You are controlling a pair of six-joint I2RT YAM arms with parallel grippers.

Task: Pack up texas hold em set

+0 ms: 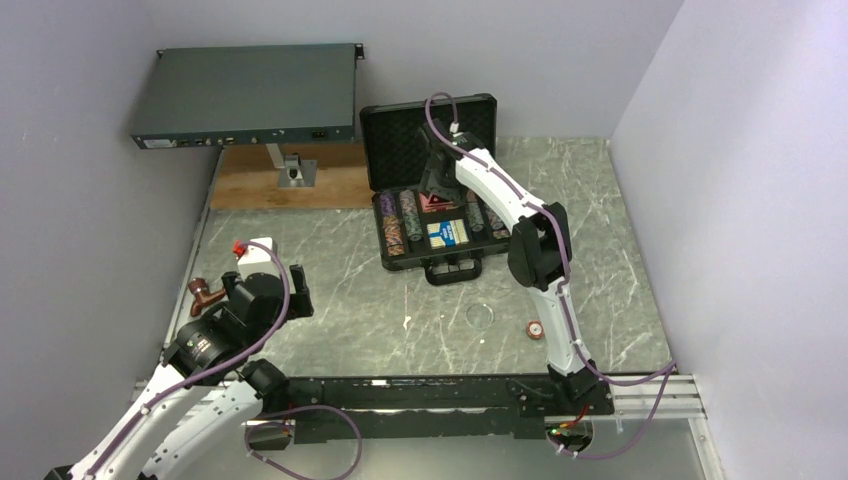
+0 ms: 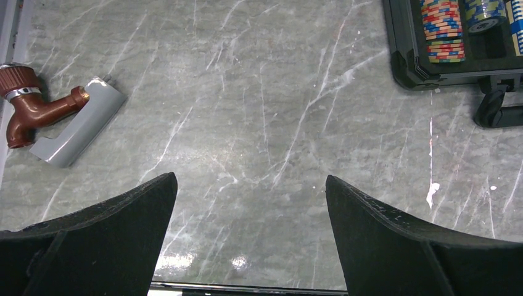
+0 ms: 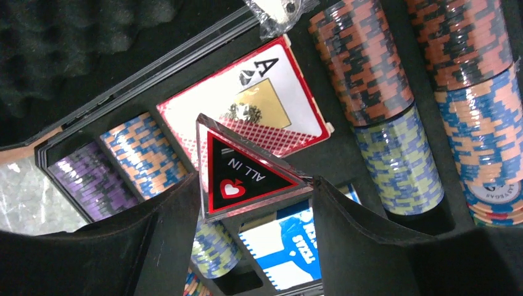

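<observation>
The black briefcase [image 1: 400,130] lies open at the back middle, with its foam lid up and rows of striped chips [image 1: 392,225] and a blue card deck [image 1: 448,233] in the tray. My right gripper [image 1: 437,190] hangs over the tray. In the right wrist view it [image 3: 253,185] is shut on the red "ALL IN" triangle [image 3: 247,176], above a red ace deck [image 3: 259,105], the blue deck [image 3: 290,246] and the chip rows [image 3: 364,61]. An orange round button [image 1: 536,328] lies on the table. My left gripper [image 1: 270,275] [image 2: 251,185] is open and empty, raised over bare table.
A large flat grey electronics box [image 1: 250,95] stands on a post above a wooden board [image 1: 290,185] at the back left. A brown tap-like part [image 2: 37,108] on a grey bracket lies by the left edge. A clear round disc [image 1: 481,315] lies near the button. The case handle [image 2: 499,108] points toward me.
</observation>
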